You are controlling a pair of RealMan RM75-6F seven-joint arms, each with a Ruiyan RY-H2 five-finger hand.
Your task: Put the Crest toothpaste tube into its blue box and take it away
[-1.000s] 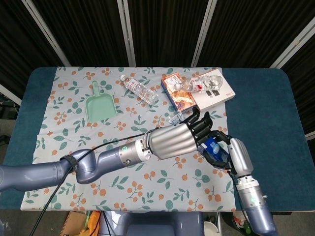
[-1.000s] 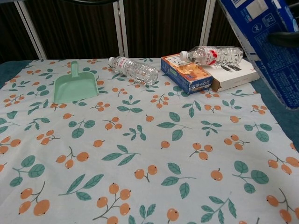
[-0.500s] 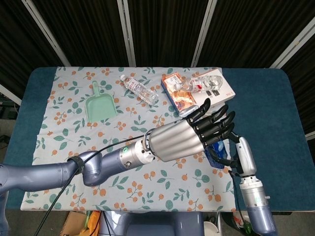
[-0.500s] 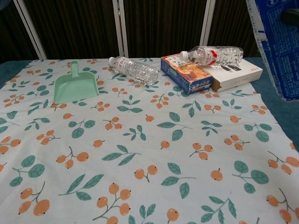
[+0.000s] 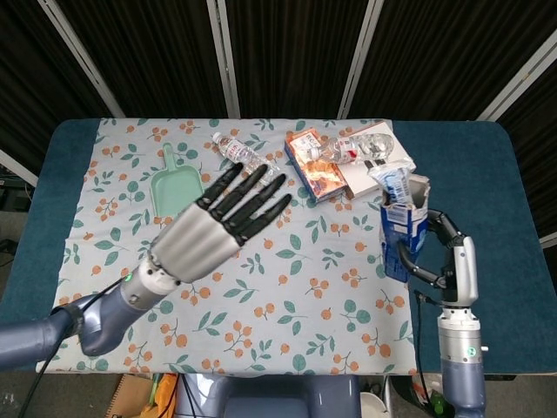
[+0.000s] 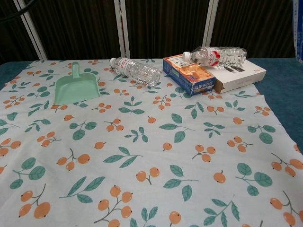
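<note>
The blue Crest box (image 5: 399,233) stands upright above the cloth's right edge, and my right hand (image 5: 439,251) grips it from the right side. The white end of the toothpaste tube (image 5: 393,181) sticks out of the box's open top. My left hand (image 5: 218,225) hovers over the middle-left of the cloth, open, fingers spread and holding nothing, well apart from the box. The chest view shows only a blue sliver of the box (image 6: 299,28) at the right edge and neither hand.
A green dustpan (image 5: 178,187) lies at the back left. A water bottle (image 5: 248,159), an orange-and-blue carton (image 5: 315,168), a white box (image 5: 383,165) and a second bottle (image 5: 357,146) sit along the back of the floral cloth (image 5: 287,287).
My left hand let go of the box area and swung away to the left, fingers spread. My right hand carried the box to the right and tipped it upright.
</note>
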